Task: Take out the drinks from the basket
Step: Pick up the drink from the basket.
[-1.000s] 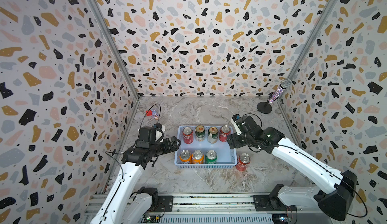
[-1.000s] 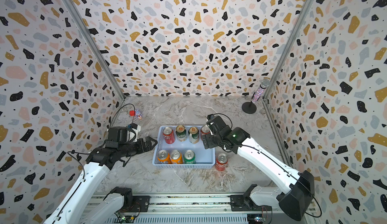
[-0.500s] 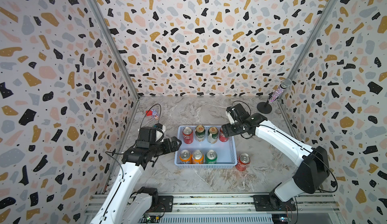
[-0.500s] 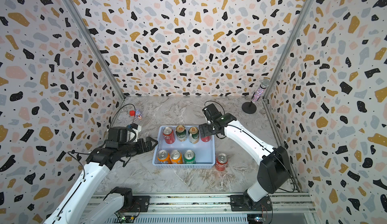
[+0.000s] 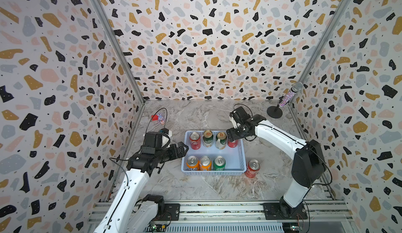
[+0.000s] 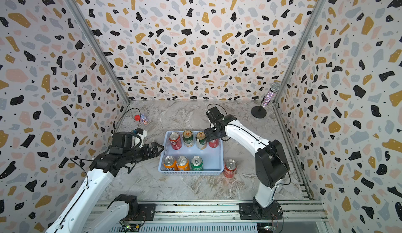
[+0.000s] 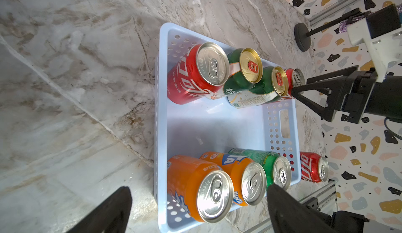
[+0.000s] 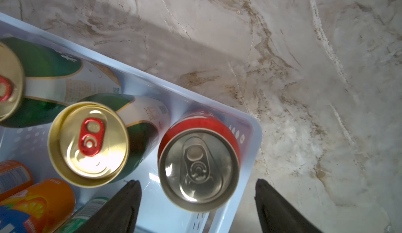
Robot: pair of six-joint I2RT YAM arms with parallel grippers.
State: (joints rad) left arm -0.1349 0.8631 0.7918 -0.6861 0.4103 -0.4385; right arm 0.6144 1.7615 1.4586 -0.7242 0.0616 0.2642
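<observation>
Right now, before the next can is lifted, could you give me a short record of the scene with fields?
basket: seven cans inside
back row: red can, two green-and-white cans, corner red can
front row: two orange cans, bright green can
outside: loose red can on the table, beside the basket
right gripper: open, above the corner red can
left gripper: open, empty, beside the basket
</observation>
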